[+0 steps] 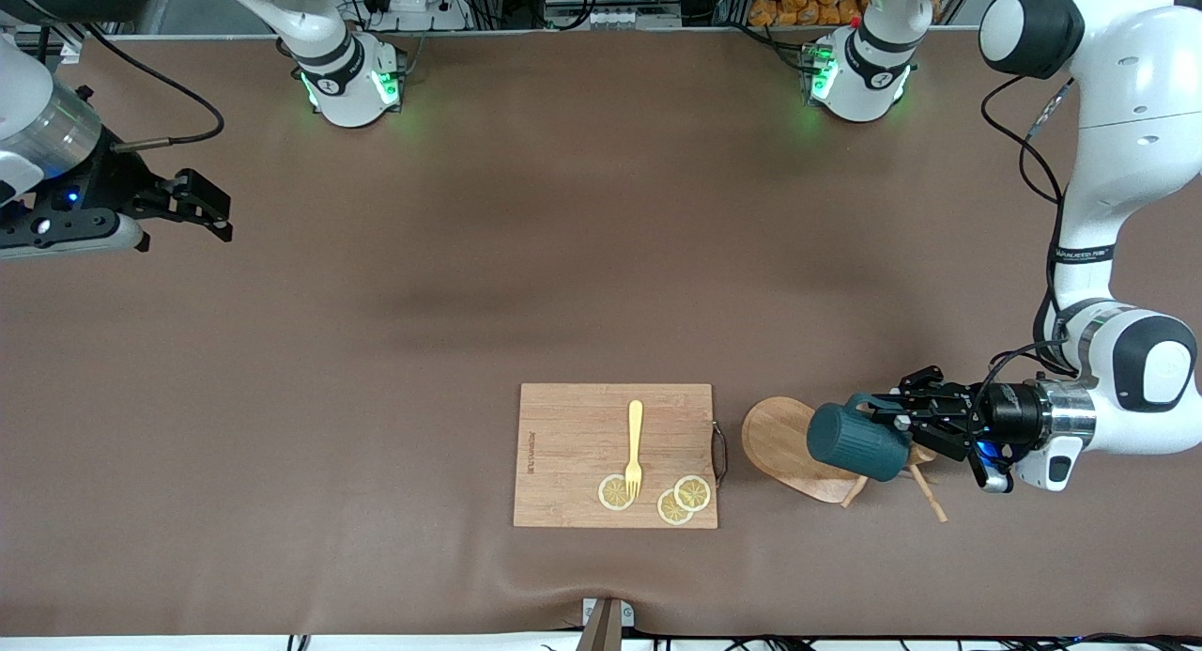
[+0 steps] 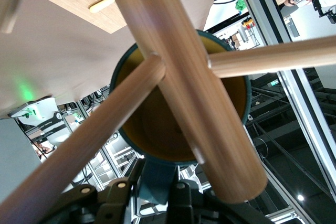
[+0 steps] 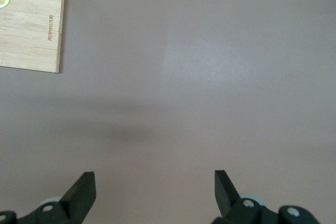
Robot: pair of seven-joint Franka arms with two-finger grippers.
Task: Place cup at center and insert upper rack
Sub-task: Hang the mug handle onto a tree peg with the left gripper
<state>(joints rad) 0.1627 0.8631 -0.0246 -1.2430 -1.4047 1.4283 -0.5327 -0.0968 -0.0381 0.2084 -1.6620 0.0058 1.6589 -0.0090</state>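
Brown table (image 1: pixel 470 285) (cluttered shelving above)

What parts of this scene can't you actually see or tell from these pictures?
- Front view: the upper rack post is hidden by the cup.
- Left wrist view: the left gripper is cut off by the edge; the cup's handle is hidden by the fingers.
- Right wrist view: the right gripper fingertips alone show; the rest is cut off.

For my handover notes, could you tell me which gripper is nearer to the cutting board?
Left. The left gripper holds the cup over the upper rack, just beside the cutting board. The right gripper waits near the right arm's end of the table.
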